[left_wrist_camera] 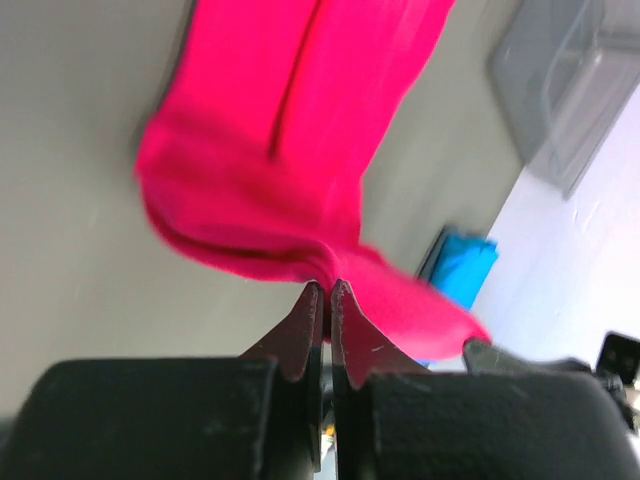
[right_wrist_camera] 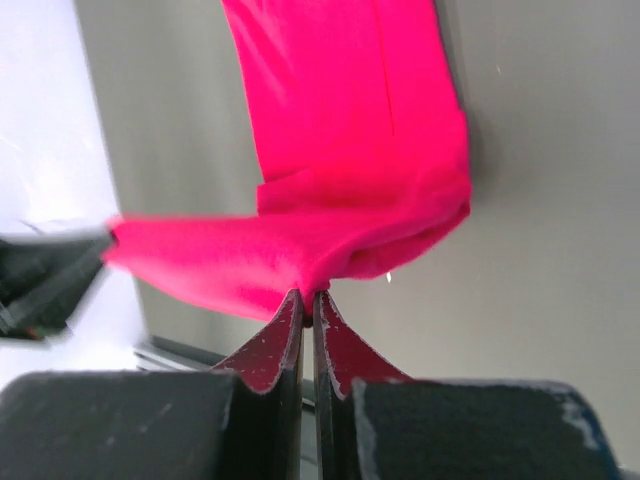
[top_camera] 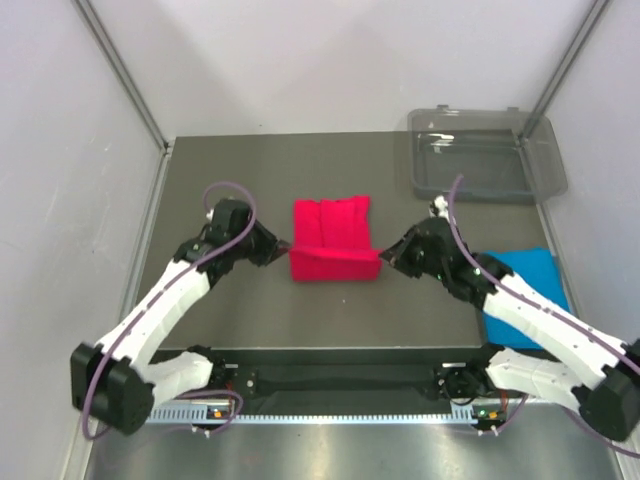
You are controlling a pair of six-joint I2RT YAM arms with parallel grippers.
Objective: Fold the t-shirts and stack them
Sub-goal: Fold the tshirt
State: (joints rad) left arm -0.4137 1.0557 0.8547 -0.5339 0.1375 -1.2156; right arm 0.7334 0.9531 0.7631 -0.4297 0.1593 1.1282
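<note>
The left gripper (top_camera: 284,246) and the right gripper (top_camera: 386,256) are each clenched on one end of the near edge of the crimson-pink t-shirt (top_camera: 333,238), which lies mid-table (top_camera: 250,310), while the sky-blue t-shirt (top_camera: 530,272) rests at the right edge, partly under the right arm.

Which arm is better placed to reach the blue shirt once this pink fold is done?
Probably the right: the blue shirt lies beside that arm, while the left gripper is across the pink shirt from it. The right gripper must first let go of the pink shirt.
</note>
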